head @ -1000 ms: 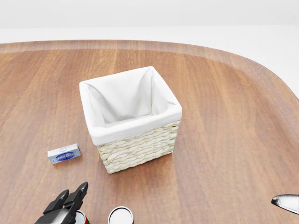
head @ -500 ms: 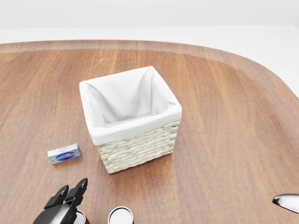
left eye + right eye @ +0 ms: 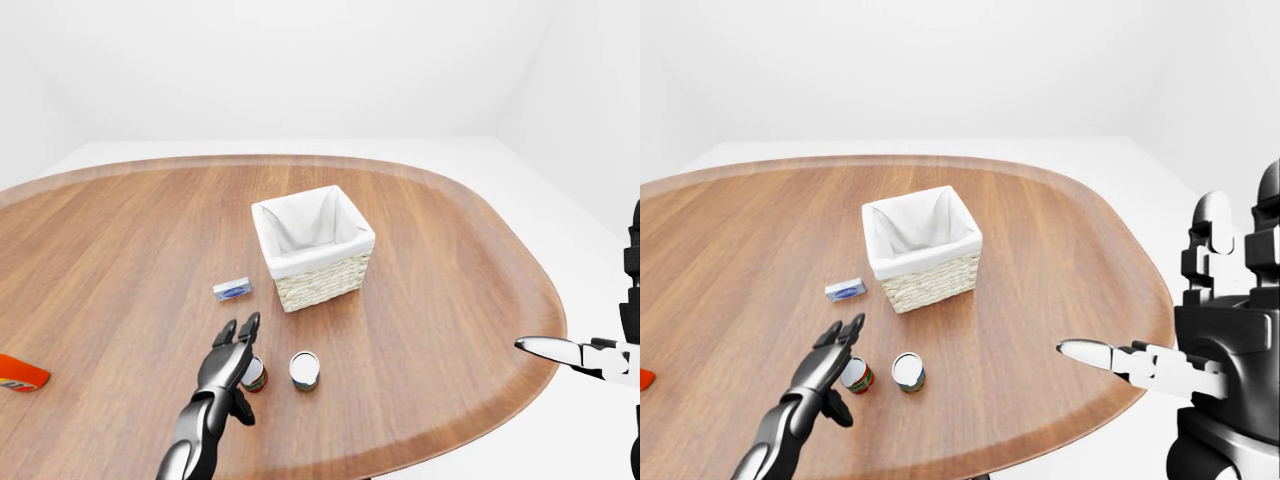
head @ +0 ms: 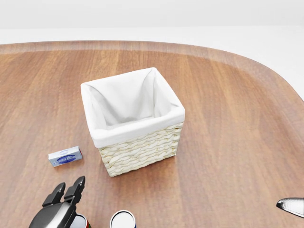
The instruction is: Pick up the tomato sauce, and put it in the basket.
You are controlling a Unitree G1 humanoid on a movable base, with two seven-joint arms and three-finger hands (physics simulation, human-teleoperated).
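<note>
The tomato sauce can (image 3: 256, 375), small with a red label, stands upright on the wooden table near the bottom of the left-eye view. My left hand (image 3: 238, 342) is open, its fingers stretched over the can's left side and not closed round it. In the head view only a sliver of the can (image 4: 82, 221) shows beside that hand (image 4: 66, 190). The wicker basket (image 4: 142, 149) with a white cloth lining stands empty above and right of the can. My right hand (image 3: 1090, 352) is open and empty, far to the right over the table's edge.
A second can (image 3: 304, 369) with a white top stands just right of the tomato sauce. A small blue and white box (image 4: 65, 156) lies left of the basket. A red-orange object (image 3: 18, 372) lies at the left edge of the left-eye view.
My left hand has slid a little up and left in the head view, staying open by the can. The right hand has barely moved.
</note>
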